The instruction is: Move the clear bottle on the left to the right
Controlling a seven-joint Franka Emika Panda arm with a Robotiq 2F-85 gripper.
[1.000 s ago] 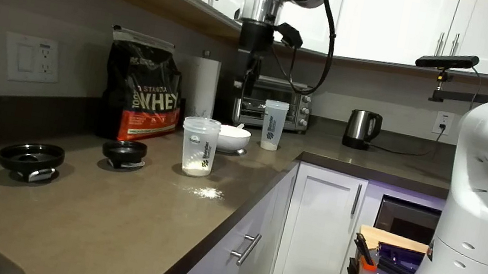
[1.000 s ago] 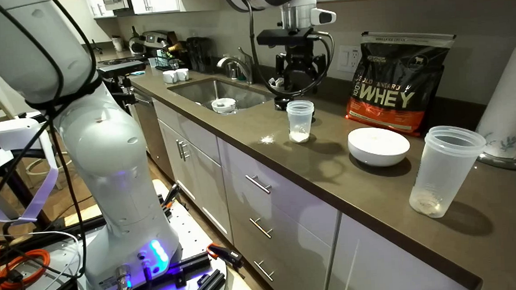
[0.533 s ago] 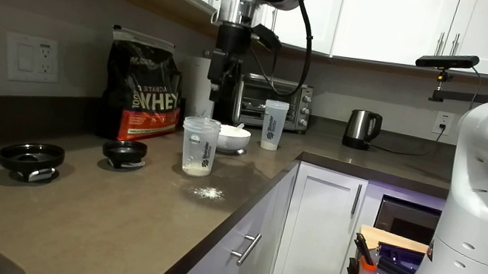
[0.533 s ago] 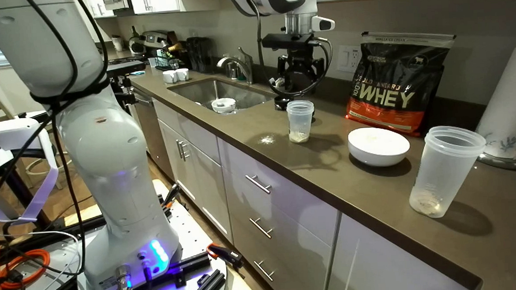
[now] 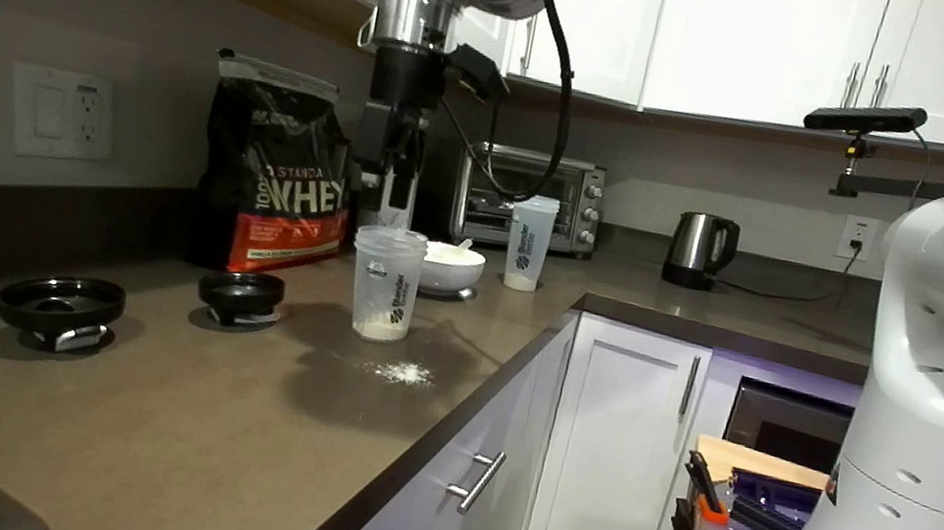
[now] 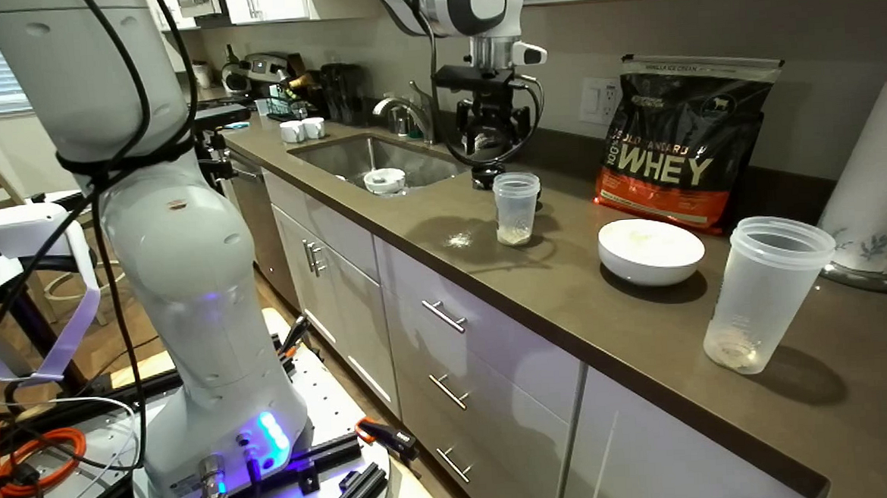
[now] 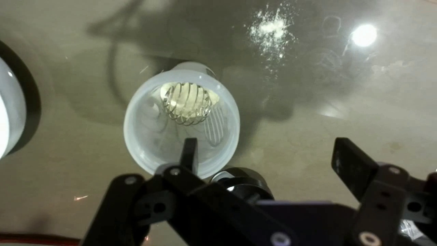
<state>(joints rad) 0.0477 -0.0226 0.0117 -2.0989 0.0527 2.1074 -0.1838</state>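
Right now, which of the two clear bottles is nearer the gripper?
The clear bottle beside the scattered white powder. The wrist view shows it close to the open gripper; the other clear bottle stands farther off, past the white bowl.

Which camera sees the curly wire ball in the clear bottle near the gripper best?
The wrist view. It looks down into the clear bottle, so the loops of the wire ball show clearly. Both exterior views show that bottle from the side with pale powder low inside; the ball can't be made out there.
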